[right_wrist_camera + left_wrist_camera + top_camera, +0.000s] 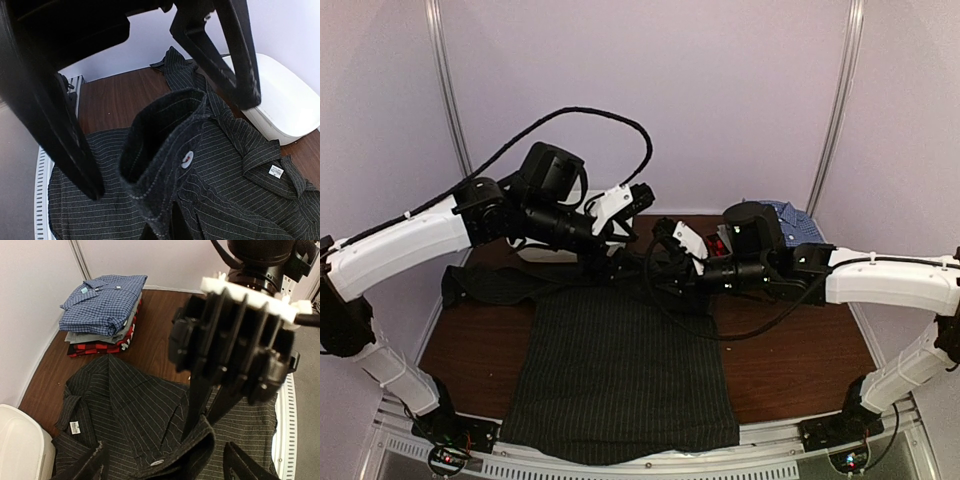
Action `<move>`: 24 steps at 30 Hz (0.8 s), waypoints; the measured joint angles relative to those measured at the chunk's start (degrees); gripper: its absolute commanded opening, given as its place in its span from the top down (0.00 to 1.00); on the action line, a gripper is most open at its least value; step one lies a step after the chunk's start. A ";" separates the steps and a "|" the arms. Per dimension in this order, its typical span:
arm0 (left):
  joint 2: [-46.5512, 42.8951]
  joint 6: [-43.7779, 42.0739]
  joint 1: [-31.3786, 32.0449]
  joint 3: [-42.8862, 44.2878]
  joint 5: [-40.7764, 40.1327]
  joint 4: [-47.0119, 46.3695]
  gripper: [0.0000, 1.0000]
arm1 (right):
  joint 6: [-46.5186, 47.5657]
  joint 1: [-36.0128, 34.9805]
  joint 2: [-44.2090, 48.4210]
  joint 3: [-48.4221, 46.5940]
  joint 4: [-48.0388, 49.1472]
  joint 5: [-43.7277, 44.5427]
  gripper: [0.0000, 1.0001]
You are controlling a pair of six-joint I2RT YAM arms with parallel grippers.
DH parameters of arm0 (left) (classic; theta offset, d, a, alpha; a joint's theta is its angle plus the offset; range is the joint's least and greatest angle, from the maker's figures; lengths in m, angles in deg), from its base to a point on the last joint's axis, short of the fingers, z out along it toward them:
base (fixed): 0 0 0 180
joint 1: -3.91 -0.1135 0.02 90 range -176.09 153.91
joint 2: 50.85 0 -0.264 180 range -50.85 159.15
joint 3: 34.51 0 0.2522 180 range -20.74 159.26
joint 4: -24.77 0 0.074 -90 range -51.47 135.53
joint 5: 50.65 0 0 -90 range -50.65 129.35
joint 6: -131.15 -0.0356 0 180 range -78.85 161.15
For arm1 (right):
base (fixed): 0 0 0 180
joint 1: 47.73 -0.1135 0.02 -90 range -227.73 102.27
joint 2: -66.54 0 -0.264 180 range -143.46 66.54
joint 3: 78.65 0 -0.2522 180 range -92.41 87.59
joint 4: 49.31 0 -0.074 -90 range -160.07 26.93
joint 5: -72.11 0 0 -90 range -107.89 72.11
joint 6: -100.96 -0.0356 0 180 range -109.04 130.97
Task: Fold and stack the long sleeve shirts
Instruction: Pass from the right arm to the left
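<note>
Within the right tool's point(202, 424) pinch sits the black shirt's point(125, 405) cuff point(176, 459).

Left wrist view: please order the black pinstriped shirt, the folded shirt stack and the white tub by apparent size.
1. black pinstriped shirt
2. folded shirt stack
3. white tub, though the frame crops it, so unsure.

White tub point(285, 100) on brown table point(800, 360)
</note>
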 measured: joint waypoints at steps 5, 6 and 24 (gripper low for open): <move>4.11 -0.94 0.00 0.39 1.88 1.05 0.25 | 0.09 0.15 0.00 0.00 -0.39 0.02 1.00; 4.70 -0.90 0.00 0.39 2.32 1.03 0.26 | 0.09 0.22 0.00 0.02 -1.22 0.02 1.00; 4.55 3.30 -0.04 -1.86 4.76 -1.16 1.00 | -2.78 1.22 0.07 1.64 0.55 5.51 0.52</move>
